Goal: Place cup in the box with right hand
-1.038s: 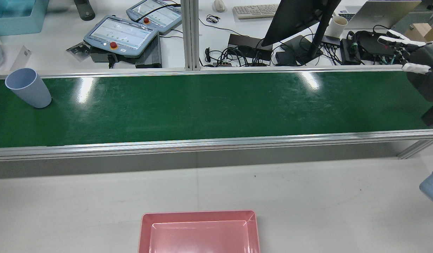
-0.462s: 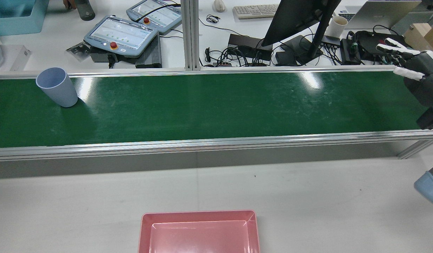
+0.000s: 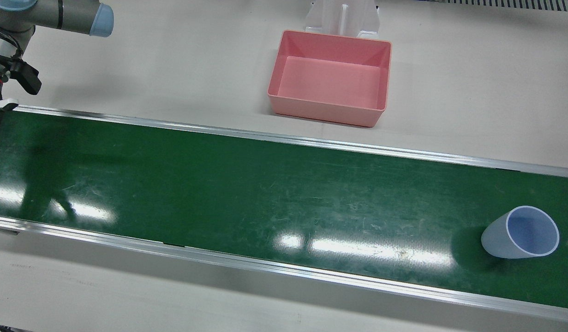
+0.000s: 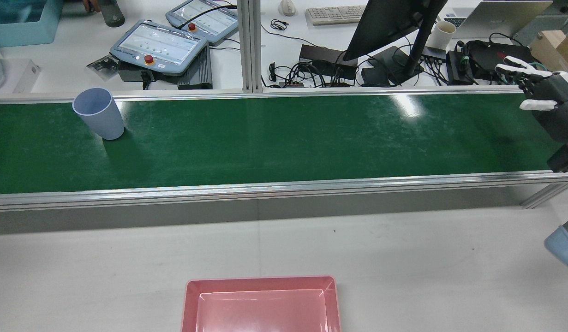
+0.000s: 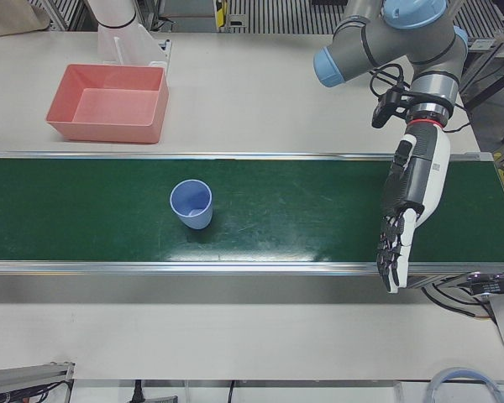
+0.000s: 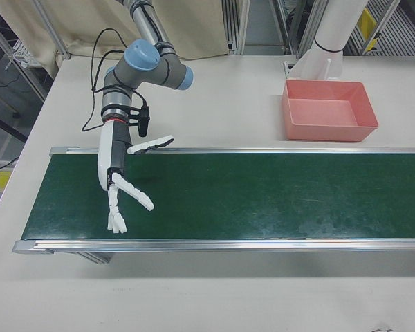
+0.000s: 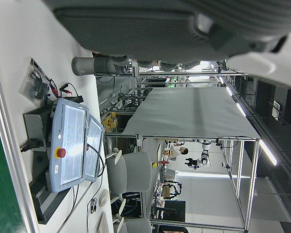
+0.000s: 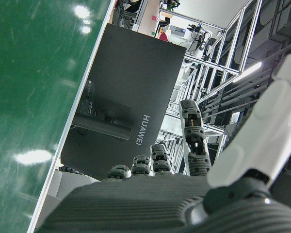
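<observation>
A pale blue cup [image 4: 99,114] stands upright on the green belt [image 4: 288,133], far left in the rear view; it also shows as the cup [image 3: 519,237] and the cup [image 5: 191,204]. The pink box [image 4: 260,306] sits empty on the white table, box [image 3: 330,76]. My right hand [image 4: 540,87] hovers open over the belt's right end, far from the cup, its fingers spread in the right-front view [image 6: 121,181]. My left hand [image 5: 410,197] is held open and raised, pointing nearly sideways, with the teach pendants beside the belt in its camera's view. Neither hand holds anything.
Aluminium rails [image 4: 284,186] edge the belt on both sides. Behind it stand two teach pendants [image 4: 159,46], a vertical post [image 4: 249,46], a black monitor [image 4: 390,27] and tangled cables. A white pedestal [image 3: 341,18] rises behind the box.
The cup has travelled along the belt toward the right of the rear view. My right hand has shifted slightly over the belt's right end, still open.
</observation>
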Tool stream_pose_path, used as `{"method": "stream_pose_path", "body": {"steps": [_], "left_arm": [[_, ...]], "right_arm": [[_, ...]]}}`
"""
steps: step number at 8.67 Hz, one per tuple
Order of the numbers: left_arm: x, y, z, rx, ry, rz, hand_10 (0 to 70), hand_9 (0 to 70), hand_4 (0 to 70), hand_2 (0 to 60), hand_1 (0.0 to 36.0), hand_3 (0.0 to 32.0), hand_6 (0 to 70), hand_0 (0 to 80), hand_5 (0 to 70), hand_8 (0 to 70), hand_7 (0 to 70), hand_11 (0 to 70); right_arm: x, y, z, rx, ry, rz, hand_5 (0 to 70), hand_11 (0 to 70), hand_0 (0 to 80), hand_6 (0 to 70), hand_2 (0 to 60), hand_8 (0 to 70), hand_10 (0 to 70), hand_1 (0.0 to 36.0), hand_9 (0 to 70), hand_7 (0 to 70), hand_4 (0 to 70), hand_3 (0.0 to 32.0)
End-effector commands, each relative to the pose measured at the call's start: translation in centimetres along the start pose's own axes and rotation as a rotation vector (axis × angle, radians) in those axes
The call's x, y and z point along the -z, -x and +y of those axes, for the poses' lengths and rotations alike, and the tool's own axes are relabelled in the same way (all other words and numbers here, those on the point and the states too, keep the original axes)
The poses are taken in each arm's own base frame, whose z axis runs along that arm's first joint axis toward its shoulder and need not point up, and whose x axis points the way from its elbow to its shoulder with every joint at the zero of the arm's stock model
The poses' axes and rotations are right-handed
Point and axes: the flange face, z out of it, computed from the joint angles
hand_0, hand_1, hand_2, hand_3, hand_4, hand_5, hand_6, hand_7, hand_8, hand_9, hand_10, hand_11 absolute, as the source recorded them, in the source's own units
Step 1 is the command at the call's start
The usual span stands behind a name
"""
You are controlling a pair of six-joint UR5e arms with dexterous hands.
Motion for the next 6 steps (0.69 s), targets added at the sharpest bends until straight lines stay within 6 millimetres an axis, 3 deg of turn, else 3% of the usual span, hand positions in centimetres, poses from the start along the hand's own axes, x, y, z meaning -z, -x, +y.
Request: {"method": "stream_pose_path", "body": {"steps": [1,2,3,5,6], "left_arm": [[0.00,0.00,-0.02,0.000,0.000,0.000,0.0,0.0,0.0,0.0,0.0,0.0,0.0,0.0,0.0,0.0,0.0,0.0],[0.00,0.00,-0.02,0.000,0.000,0.000,0.0,0.0,0.0,0.0,0.0,0.0,0.0,0.0,0.0,0.0,0.0,0.0],[0.00,0.00,-0.02,0.000,0.000,0.000,0.0,0.0,0.0,0.0,0.0,0.0,0.0,0.0,0.0,0.0,0.0,0.0],[0.00,0.00,-0.02,0.000,0.000,0.000,0.0,0.0,0.0,0.0,0.0,0.0,0.0,0.0,0.0,0.0,0.0,0.0],[0.00,0.00,-0.02,0.000,0.000,0.000,0.0,0.0,0.0,0.0,0.0,0.0,0.0,0.0,0.0,0.0,0.0,0.0]], "right_arm": [[0.22,0.32,-0.56,0.000,-0.008,-0.004,2.3,3.6,43.7,3.8,9.4,3.2,2.0,6.5,8.8,15.9,18.5,0.0],[0.30,0.32,-0.63,0.001,-0.010,-0.003,2.4,3.5,43.9,3.7,9.2,3.3,1.9,6.5,8.8,15.5,18.9,0.0],[0.22,0.45,-0.59,-0.001,-0.009,-0.005,2.2,3.2,45.8,3.8,2.3,3.2,1.7,3.6,8.7,16.1,23.2,0.0],[0.21,0.51,-0.60,-0.003,-0.007,-0.006,2.2,3.2,45.0,3.9,4.2,3.3,1.7,4.0,9.1,16.5,22.1,0.0],[0.21,0.59,-0.62,-0.003,-0.008,-0.007,2.2,3.3,46.6,3.9,0.0,3.4,1.8,2.3,9.2,16.7,24.5,0.0]]}}
